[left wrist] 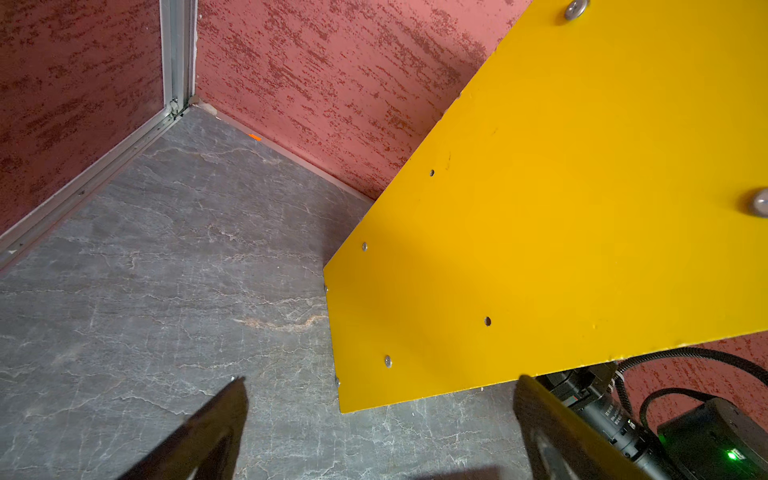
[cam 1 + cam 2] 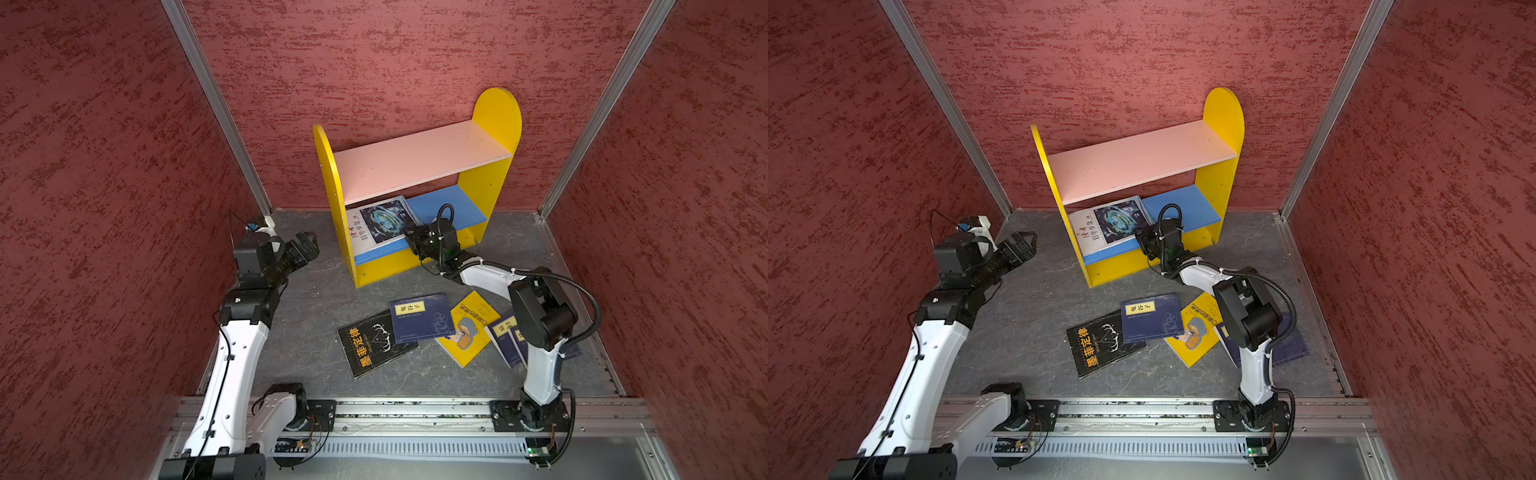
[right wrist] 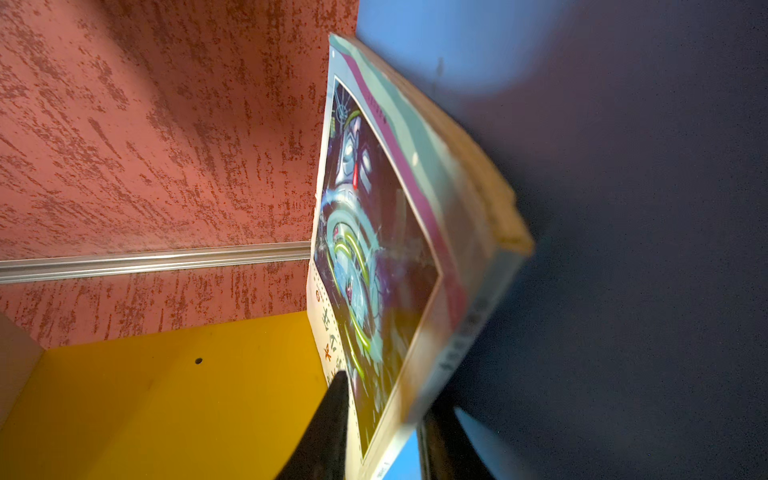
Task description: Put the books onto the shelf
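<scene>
The shelf (image 2: 419,160) (image 2: 1142,166) stands at the back against the wall. A white book with a blue swirl (image 2: 382,224) (image 2: 1108,226) (image 3: 374,249) lies slanted on its blue lower board, by the left yellow panel. My right gripper (image 2: 411,237) (image 2: 1140,237) (image 3: 386,399) is shut on that book's near corner, one finger on each face. On the floor lie a black book (image 2: 374,343), a navy book (image 2: 419,318), a yellow book (image 2: 469,328) and two more navy books (image 2: 505,336), partly hidden by my right arm. My left gripper (image 2: 309,243) (image 1: 380,380) hangs open, left of the shelf.
Red textured walls close in the back and both sides. The shelf's yellow side panel (image 1: 561,208) stands close to my left gripper. A metal rail (image 2: 415,409) with both arm bases runs along the front. The pink upper board holds nothing.
</scene>
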`<act>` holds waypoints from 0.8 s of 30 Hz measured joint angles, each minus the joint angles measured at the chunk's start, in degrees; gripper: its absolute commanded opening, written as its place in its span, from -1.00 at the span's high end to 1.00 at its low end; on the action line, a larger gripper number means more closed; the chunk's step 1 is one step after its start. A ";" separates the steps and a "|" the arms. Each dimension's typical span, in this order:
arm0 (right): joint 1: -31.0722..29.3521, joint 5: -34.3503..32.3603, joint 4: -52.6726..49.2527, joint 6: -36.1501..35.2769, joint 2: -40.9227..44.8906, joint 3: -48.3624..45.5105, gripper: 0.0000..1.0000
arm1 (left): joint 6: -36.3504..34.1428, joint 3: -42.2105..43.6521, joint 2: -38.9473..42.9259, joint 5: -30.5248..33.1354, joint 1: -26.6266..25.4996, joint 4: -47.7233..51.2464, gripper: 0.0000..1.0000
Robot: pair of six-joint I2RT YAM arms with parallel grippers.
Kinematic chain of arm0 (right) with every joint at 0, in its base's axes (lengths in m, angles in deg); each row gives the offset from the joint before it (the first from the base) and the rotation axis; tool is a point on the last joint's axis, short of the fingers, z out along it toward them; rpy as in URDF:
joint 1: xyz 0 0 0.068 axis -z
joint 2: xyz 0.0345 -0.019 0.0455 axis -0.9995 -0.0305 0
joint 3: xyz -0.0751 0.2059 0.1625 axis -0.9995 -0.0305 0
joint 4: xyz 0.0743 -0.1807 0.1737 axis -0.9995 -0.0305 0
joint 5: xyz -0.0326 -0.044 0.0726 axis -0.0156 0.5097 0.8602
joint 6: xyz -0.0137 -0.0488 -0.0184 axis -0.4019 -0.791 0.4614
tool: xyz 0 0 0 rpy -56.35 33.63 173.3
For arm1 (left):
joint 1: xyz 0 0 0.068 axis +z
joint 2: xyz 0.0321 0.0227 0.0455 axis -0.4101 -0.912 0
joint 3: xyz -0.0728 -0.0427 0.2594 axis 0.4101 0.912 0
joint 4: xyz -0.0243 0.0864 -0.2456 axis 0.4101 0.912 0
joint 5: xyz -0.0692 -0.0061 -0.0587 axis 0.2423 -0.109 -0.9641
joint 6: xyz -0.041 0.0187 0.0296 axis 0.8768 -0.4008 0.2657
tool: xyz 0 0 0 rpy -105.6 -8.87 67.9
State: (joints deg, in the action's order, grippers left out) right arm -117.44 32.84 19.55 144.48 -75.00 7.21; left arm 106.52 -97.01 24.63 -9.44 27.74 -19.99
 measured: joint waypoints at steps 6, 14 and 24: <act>0.04 -0.70 -1.62 0.79 -0.70 0.76 0.86 | -0.63 0.00 0.55 -0.07 0.92 0.81 -0.99; 0.02 -0.83 -3.04 1.53 -0.15 0.87 0.96 | -0.63 0.00 0.98 -0.74 2.10 0.92 -0.99; 0.00 -1.22 -5.27 0.94 6.16 -5.64 0.96 | -0.59 0.00 0.96 -2.45 2.32 0.90 -0.99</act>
State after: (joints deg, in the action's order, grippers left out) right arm -117.44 31.62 14.28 145.42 -68.84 1.57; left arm 105.93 -97.01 25.59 -11.89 30.06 -19.09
